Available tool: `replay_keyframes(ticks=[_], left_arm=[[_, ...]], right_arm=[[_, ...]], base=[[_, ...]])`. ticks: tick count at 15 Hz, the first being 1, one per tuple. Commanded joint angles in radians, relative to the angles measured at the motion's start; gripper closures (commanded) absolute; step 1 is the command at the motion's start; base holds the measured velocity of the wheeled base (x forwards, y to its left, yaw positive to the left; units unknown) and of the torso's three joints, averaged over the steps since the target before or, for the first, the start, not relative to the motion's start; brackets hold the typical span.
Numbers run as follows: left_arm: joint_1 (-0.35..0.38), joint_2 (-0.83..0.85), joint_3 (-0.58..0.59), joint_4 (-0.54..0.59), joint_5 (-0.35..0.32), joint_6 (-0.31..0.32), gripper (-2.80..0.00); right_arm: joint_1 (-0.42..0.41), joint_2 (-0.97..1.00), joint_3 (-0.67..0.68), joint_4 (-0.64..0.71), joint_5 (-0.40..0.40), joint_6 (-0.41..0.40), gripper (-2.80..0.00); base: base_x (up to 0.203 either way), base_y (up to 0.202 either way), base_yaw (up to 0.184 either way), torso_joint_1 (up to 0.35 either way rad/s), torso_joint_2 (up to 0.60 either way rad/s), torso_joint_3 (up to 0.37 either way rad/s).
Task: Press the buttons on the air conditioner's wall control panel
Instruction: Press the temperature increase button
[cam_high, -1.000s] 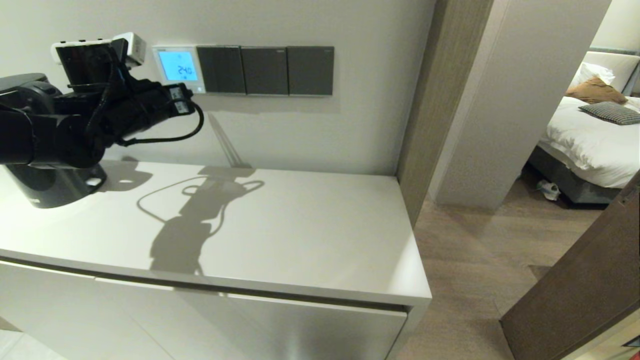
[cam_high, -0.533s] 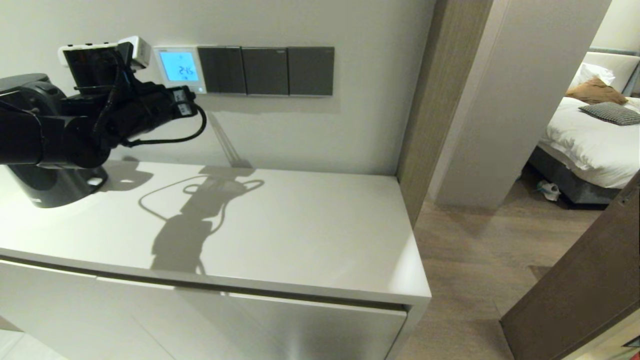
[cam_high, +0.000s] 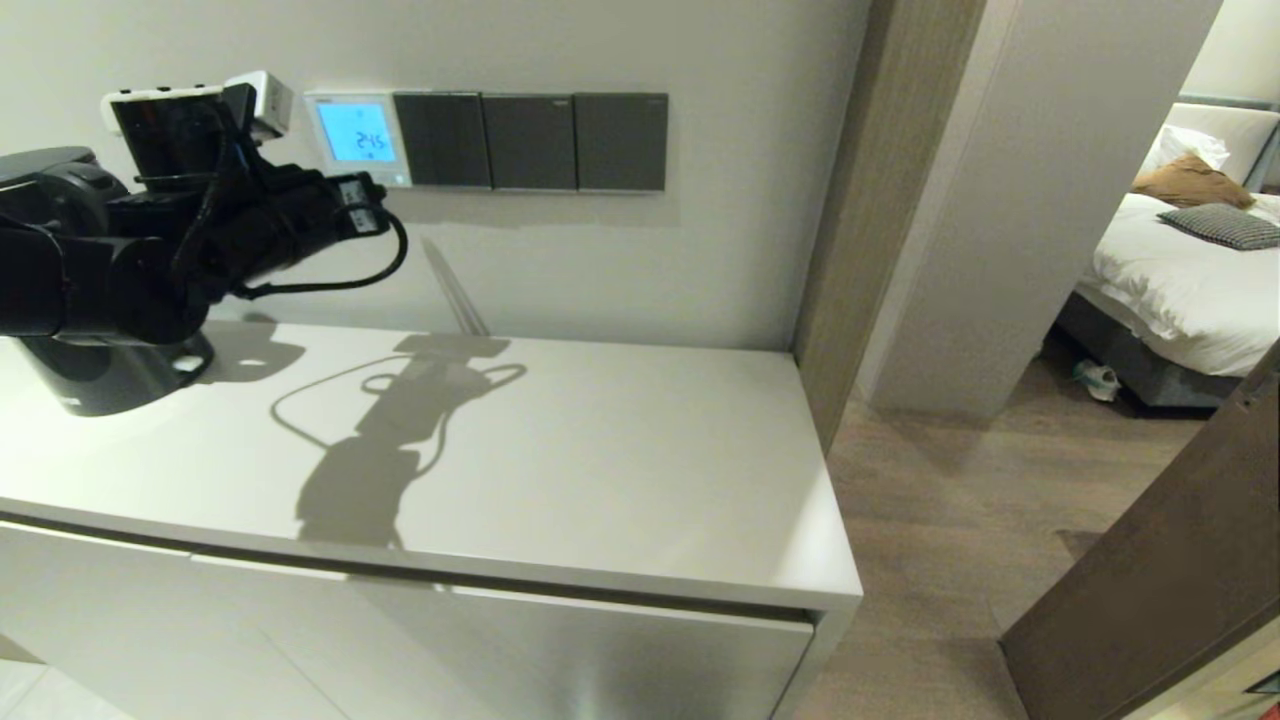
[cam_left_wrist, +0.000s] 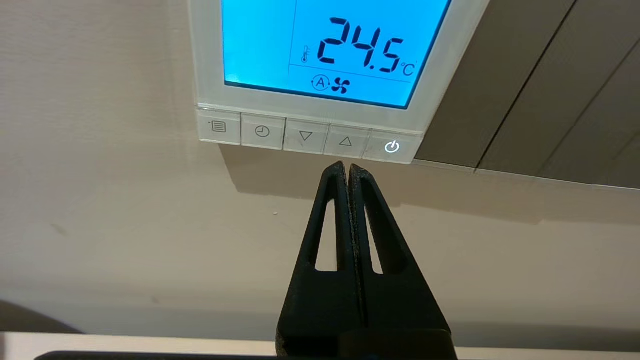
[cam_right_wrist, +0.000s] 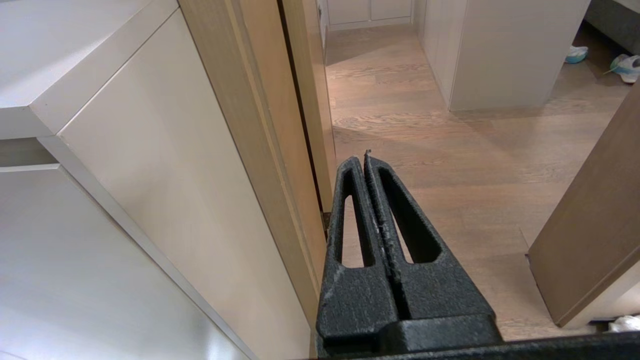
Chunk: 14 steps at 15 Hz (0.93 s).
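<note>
The white wall control panel (cam_high: 385, 172) hangs on the wall at upper left. Its screen (cam_left_wrist: 260, 45) is lit light blue and reads 24.5 °C. A row of pale buttons (cam_left_wrist: 306, 136) runs along its bottom edge: menu, clock, down arrow, up arrow (cam_left_wrist: 345, 142), and lit power (cam_left_wrist: 392, 147). My left gripper (cam_left_wrist: 347, 167) is shut and empty. Its tips sit just under the panel's edge, below the up arrow button. In the head view it (cam_high: 372, 200) is at the panel's lower corner. My right gripper (cam_right_wrist: 366, 159) is shut and empty, parked low beside the cabinet.
Three dark grey switch plates (cam_high: 530, 140) adjoin the panel on the right. A white cabinet top (cam_high: 600, 450) lies below. A black round object (cam_high: 100, 385) stands on it at the far left. A wooden door frame (cam_high: 850, 200) and a bedroom lie to the right.
The screen reading went from 24.0 to 24.5. My left gripper pushed towards the panel, then drew back slightly to the left and down.
</note>
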Motion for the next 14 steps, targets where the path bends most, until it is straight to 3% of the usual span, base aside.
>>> replay_keyframes(ticks=[1,14], left_arm=[[0.000,-0.004,-0.003,-0.002,-0.001,-0.001,0.00],[0.015,0.044,-0.071,0.020,-0.002,-0.001,0.00]], right_arm=[[0.000,0.001,0.002,0.000,0.000,0.001,0.00],[0.000,0.001,0.002,0.000,0.000,0.001,0.00]], base=[[0.000,0.000,0.000,0.000,0.00,0.000],[0.000,0.000,0.000,0.000,0.00,0.000]])
